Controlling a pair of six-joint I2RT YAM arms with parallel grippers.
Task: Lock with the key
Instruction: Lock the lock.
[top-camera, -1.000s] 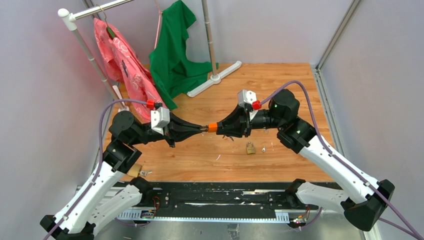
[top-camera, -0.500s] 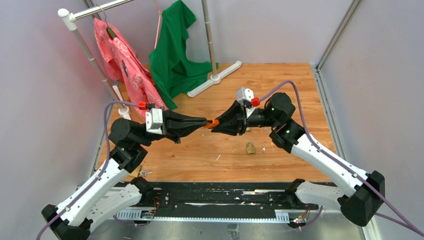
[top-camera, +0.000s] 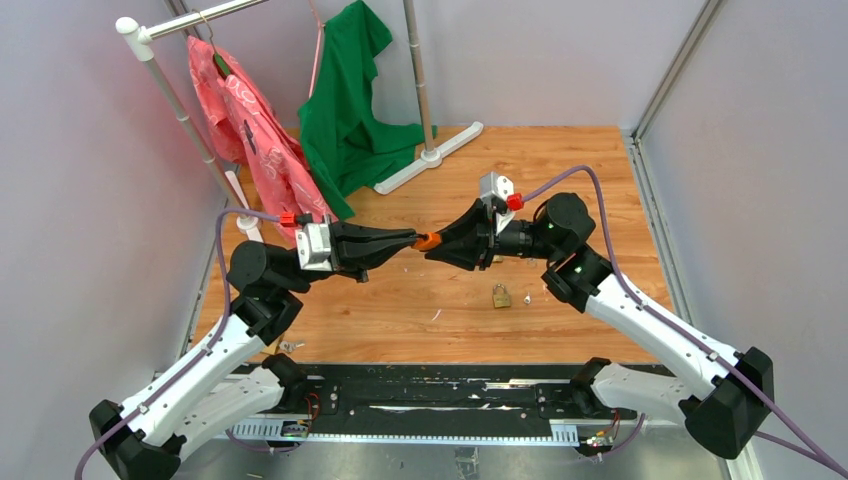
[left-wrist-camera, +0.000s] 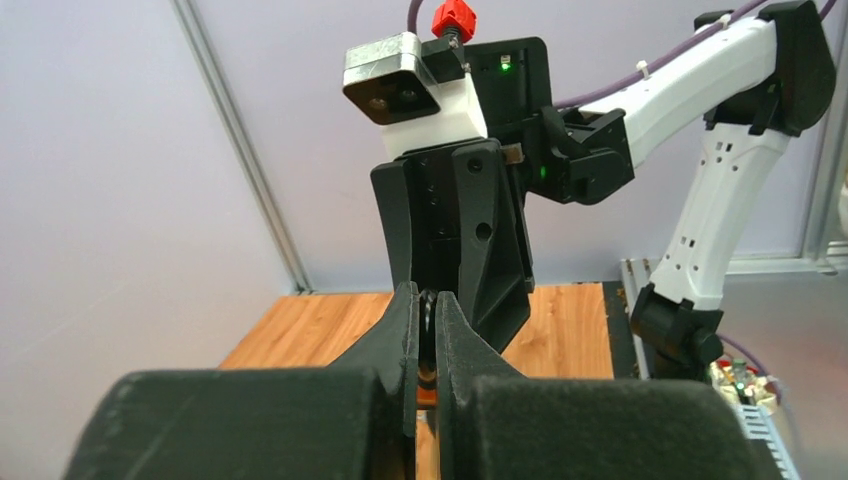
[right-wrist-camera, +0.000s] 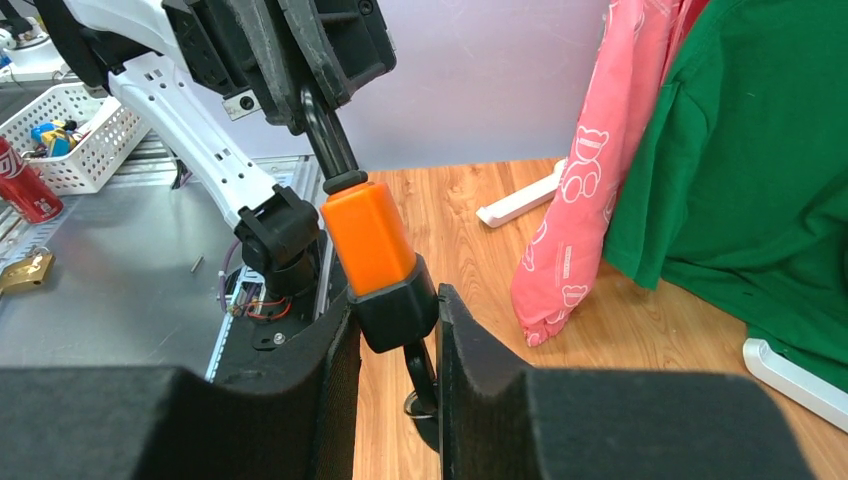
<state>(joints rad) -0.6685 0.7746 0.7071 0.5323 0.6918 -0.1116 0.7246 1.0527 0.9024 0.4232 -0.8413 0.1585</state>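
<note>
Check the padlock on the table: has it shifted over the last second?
No. The padlock lies at the same spot on the wooden table, level with the small scraps beside it.

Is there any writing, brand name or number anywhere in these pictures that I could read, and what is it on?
No text can be read in any view.
Red can beside the white basket: has pale markings, too small and blurred to read.
Padlock on the wooden floor: any stamp is too small to see.
Pink garment: printed with white bear shapes and some letters, too unclear to read.
</note>
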